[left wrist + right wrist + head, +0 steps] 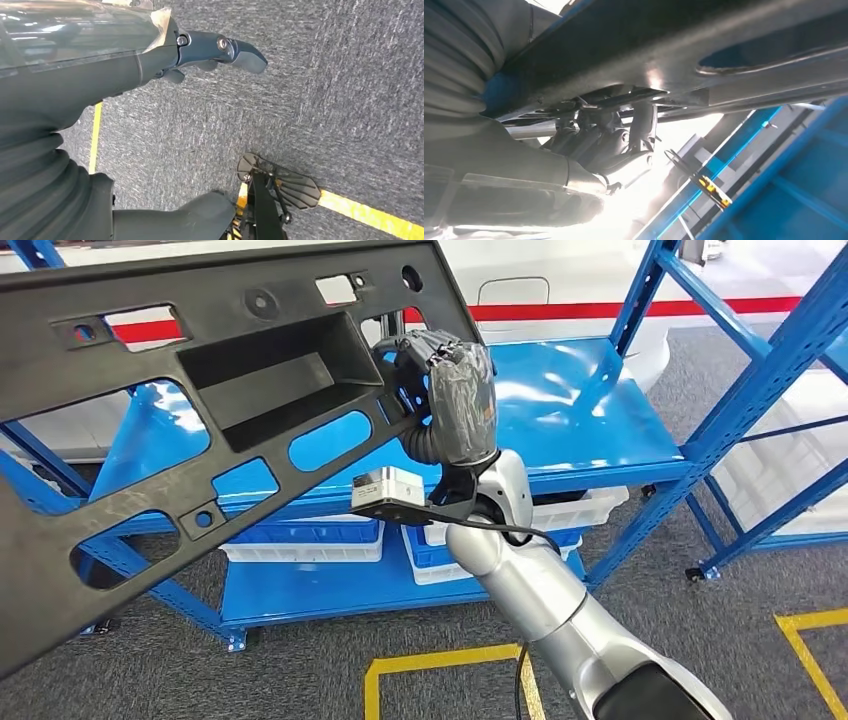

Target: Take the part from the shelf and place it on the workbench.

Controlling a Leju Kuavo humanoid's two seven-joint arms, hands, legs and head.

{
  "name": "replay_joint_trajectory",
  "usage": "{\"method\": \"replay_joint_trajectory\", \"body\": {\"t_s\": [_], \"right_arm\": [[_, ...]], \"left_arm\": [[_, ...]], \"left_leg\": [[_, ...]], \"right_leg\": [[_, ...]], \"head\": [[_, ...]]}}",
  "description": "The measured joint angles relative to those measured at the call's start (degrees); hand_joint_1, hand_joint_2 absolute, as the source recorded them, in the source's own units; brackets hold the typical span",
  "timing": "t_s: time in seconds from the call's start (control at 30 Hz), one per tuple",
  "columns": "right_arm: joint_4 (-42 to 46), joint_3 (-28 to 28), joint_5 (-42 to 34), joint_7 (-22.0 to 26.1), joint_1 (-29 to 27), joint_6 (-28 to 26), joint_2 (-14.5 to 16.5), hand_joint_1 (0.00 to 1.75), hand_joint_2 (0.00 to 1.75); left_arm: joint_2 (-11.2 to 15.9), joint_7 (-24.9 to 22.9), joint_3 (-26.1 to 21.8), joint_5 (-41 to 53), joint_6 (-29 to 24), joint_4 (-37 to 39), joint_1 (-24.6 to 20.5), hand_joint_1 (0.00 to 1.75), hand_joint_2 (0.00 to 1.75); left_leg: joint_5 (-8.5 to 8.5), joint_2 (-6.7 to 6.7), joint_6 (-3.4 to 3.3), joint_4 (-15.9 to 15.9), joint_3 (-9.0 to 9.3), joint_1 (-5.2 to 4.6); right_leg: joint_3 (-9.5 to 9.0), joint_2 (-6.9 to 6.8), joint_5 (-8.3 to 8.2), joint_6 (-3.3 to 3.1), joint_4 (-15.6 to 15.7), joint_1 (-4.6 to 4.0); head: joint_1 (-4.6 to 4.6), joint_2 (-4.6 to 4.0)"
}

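Right hand grips black part above white bins.

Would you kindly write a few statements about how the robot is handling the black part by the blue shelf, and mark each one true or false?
1. The right hand grips the black part. True.
2. The part rests flat on the blue shelf. False: it is lifted, tilted, in front of the shelf.
3. The left hand also holds the part. False: it hangs over grey carpet, holding nothing.
4. White bins sit under the shelf's upper deck. True.
5. The part is solid, without openings. False: it has several cut-outs.
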State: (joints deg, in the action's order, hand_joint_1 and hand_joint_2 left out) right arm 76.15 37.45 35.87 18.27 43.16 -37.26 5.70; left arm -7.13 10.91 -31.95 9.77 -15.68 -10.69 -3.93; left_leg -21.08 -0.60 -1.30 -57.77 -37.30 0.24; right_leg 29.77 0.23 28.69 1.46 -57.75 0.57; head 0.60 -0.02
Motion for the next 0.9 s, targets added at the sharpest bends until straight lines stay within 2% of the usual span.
{"method": "replay_joint_trajectory", "body": {"t_s": [0.03, 0.07, 0.1, 0.13, 0.2, 0.23, 0.27, 0.3, 0.33, 0.4, 0.43, 0.47, 0.53, 0.57, 0.6, 0.63, 0.67, 0.73, 0.77, 0.8, 0.83, 0.87, 0.9], "right_arm": [[-0.05, 0.00, 0.00, 0.00, 0.05, 0.01, 0.00, 1.75, 1.75], [-0.11, 0.01, 0.00, 0.00, 0.07, 0.02, 0.05, 1.75, 1.75], [-0.20, 0.01, 0.01, 0.00, 0.10, 0.05, 0.12, 1.75, 1.75], [-0.29, 0.01, 0.03, 0.00, 0.14, 0.10, 0.21, 1.75, 1.75], [-0.51, 0.01, 0.10, 0.00, 0.14, 0.19, 0.33, 1.75, 1.75], [-0.65, 0.00, 0.15, 0.00, 0.10, 0.21, 0.35, 1.75, 1.75], [-0.80, 0.00, 0.23, 0.00, 0.05, 0.21, 0.35, 1.75, 1.75], [-0.94, -0.01, 0.32, 0.00, 0.00, 0.20, 0.35, 1.75, 1.75], [-1.05, -0.02, 0.42, 0.00, -0.02, 0.19, 0.35, 1.75, 1.75], [-1.15, -0.08, 0.52, 0.00, 0.02, 0.16, 0.38, 1.75, 1.75], [-1.17, -0.10, 0.57, -0.01, 0.06, 0.15, 0.43, 1.75, 1.75], [-1.17, -0.13, 0.64, -0.01, 0.11, 0.13, 0.47, 1.75, 1.75], [-1.20, -0.20, 0.88, -0.02, 0.13, 0.08, 0.48, 1.75, 1.75], [-1.20, -0.25, 1.02, -0.01, 0.12, 0.06, 0.40, 1.75, 1.75], [-1.20, -0.30, 1.12, -0.02, 0.09, 0.04, 0.33, 1.75, 1.75], [-1.20, -0.34, 1.19, -0.03, 0.05, 0.02, 0.25, 1.75, 1.75], [-1.19, -0.37, 1.23, -0.06, -0.01, 0.01, 0.18, 1.75, 1.75], [-1.19, -0.45, 1.33, -0.16, -0.25, 0.00, 0.00, 1.75, 1.75], [-1.19, -0.49, 1.43, -0.22, -0.49, -0.01, -0.12, 1.75, 1.75], [-1.19, -0.51, 1.57, -0.33, -0.76, -0.01, -0.23, 1.75, 1.75], [-1.19, -0.52, 1.79, -0.47, -1.04, -0.01, -0.34, 1.75, 1.75], [-1.17, -0.54, 2.05, -0.62, -1.22, -0.01, -0.42, 1.75, 1.75], [-1.14, -0.57, 2.32, -0.77, -1.30, -0.01, -0.46, 1.75, 1.75]], "left_arm": [[0.02, 0.00, 0.00, 0.00, 0.01, 0.00, 0.05, 0.00, 1.75], [0.04, 0.01, 0.00, 0.00, 0.02, 0.01, 0.08, 0.00, 1.75], [0.06, 0.03, 0.00, 0.00, 0.06, 0.01, 0.14, 0.00, 1.75], [0.07, 0.06, 0.00, 0.00, 0.13, 0.02, 0.20, 0.00, 1.75], [0.11, 0.17, 0.00, 0.01, 0.34, 0.04, 0.25, 0.00, 1.75], [0.16, 0.23, 0.00, 0.02, 0.46, 0.04, 0.27, 0.00, 1.75], [0.22, 0.30, 0.01, 0.04, 0.57, 0.04, 0.27, 0.00, 1.75], [0.26, 0.36, 0.01, 0.08, 0.68, 0.04, 0.28, 0.00, 1.75], [0.31, 0.41, 0.02, 0.13, 0.77, 0.04, 0.27, 0.00, 1.75], [0.34, 0.49, 0.02, 0.22, 0.91, 0.03, 0.12, 0.00, 1.75], [0.34, 0.54, 0.02, 0.25, 0.96, 0.03, 0.06, 0.00, 1.75], [0.33, 0.57, 0.03, 0.29, 1.01, 0.03, 0.02, 0.00, 1.75], [0.32, 0.61, 0.04, 0.37, 1.05, 0.05, 0.08, 0.00, 1.75], [0.32, 0.62, 0.04, 0.45, 1.04, 0.09, 0.08, 0.00, 1.75], [0.32, 0.62, 0.05, 0.51, 1.04, 0.12, 0.09, 0.00, 1.75], [0.32, 0.62, 0.05, 0.56, 1.03, 0.15, 0.09, 0.00, 1.75], [0.33, 0.62, 0.05, 0.60, 1.02, 0.16, 0.07, 0.00, 1.75], [0.37, 0.70, 0.05, 0.61, 1.04, 0.16, 0.09, 0.00, 1.75], [0.37, 0.77, 0.05, 0.61, 1.10, 0.17, 0.11, 0.00, 1.75], [0.37, 0.86, 0.06, 0.61, 1.16, 0.17, 0.11, 0.00, 1.75], [0.36, 0.96, 0.07, 0.61, 1.25, 0.17, 0.12, 0.00, 1.75], [0.32, 1.07, 0.07, 0.61, 1.31, 0.18, 0.12, 0.00, 1.75], [0.24, 1.16, 0.07, 0.62, 1.34, 0.19, 0.09, 0.00, 1.75]], "left_leg": [[0.27, 0.06, 0.20, -0.16, -0.31, 0.04], [-0.16, 0.15, 0.44, -0.63, -0.80, 0.16], [-1.52, 0.25, 0.71, -1.88, -1.52, 0.29], [-3.77, 0.33, 1.03, -4.23, -2.49, 0.44], [-9.03, 0.43, 1.66, -11.37, -4.65, 0.59], [-10.57, 0.45, 1.83, -14.49, -5.22, 0.66], [-10.93, 0.46, 1.91, -16.00, -4.94, 0.74], [-10.25, 0.46, 1.93, -15.46, -3.55, 0.86], [-8.99, 0.46, 1.93, -12.92, -1.08, 1.02], [-8.03, 0.66, 1.89, -5.35, 4.59, 1.14], [-8.13, 0.93, 1.61, -2.66, 6.30, 1.03], [-8.48, 1.21, 1.22, -1.22, 6.99, 0.80], [-7.76, 1.50, 0.01, -0.90, 6.36, 0.33], [-7.13, 1.36, -0.57, -0.79, 5.94, 0.20], [-6.42, 1.21, -1.17, -0.60, 5.39, 0.14], [-5.67, 1.04, -1.70, -0.43, 4.77, 0.14], [-5.03, 0.90, -2.07, -0.40, 4.18, 0.09], [-3.76, 0.75, -2.53, -0.43, 2.54, -0.10], [-3.04, 0.68, -2.64, -0.46, 1.59, -0.27], [-2.31, 0.61, -2.73, -0.48, 0.65, -0.47], [-1.60, 0.57, -2.79, -0.50, -0.24, -0.72], [-0.90, 0.56, -2.82, -0.51, -1.08, -1.00], [-0.20, 0.57, -2.85, -0.53, -1.78, -1.22]], "right_leg": [[0.47, -0.01, -0.38, -0.33, 0.02, 0.30], [0.91, -0.06, -0.85, -0.75, -0.07, 0.57], [1.47, -0.16, -1.42, -1.21, -0.07, 0.83], [2.14, -0.24, -2.04, -1.59, -0.06, 0.97], [3.62, -0.33, -3.26, -2.04, -0.10, 0.86], [4.43, -0.35, -3.90, -2.03, -0.12, 0.81], [5.24, -0.36, -4.53, -1.95, -0.15, 0.78], [6.03, -0.36, -5.17, -1.81, -0.16, 0.80], [6.75, -0.34, -5.78, -1.60, -0.17, 0.85], [7.86, -0.28, -6.95, -0.93, -0.19, 0.86], [8.15, -0.26, -7.45, -0.52, -0.18, 0.80], [8.30, -0.25, -7.93, -0.07, -0.15, 0.69], [8.50, -0.22, -8.95, 0.89, 0.28, 0.45], [8.89, -0.20, -8.95, 1.17, 0.20, 0.45], [9.57, -0.19, -8.27, 1.17, -0.32, 0.43], [10.43, -0.18, -6.93, 0.93, -1.47, 0.41], [11.40, -0.19, -4.67, 0.41, -3.73, 0.50], [13.37, -0.19, 0.05, -0.25, -10.68, 0.47], [13.99, -0.19, 1.84, -0.25, -14.47, 0.41], [13.89, -0.19, 2.69, -0.05, -17.08, 0.30], [12.74, -0.19, 2.61, 0.22, -17.78, 0.12], [10.39, -0.19, 1.94, 0.32, -16.20, -0.20], [7.09, -0.18, 1.40, 0.04, -12.84, -0.65]], "head": [[-0.12, -0.01], [-0.09, -0.01], [-0.09, -0.01], [-0.02, -0.01], [0.03, -0.01], [0.05, -0.01], [0.03, -0.01], [0.04, -0.01], [0.03, -0.01], [0.01, -0.01], [-0.03, -0.01], [0.02, -0.01], [-0.14, -0.01], [-0.16, -0.01], [-0.30, -0.01], [-0.38, -0.01], [-0.48, -0.01], [-0.68, -0.01], [-0.70, -0.01], [-0.70, -0.01], [-0.73, -0.01], [-0.73, -0.01], [-0.73, -0.01]]}}
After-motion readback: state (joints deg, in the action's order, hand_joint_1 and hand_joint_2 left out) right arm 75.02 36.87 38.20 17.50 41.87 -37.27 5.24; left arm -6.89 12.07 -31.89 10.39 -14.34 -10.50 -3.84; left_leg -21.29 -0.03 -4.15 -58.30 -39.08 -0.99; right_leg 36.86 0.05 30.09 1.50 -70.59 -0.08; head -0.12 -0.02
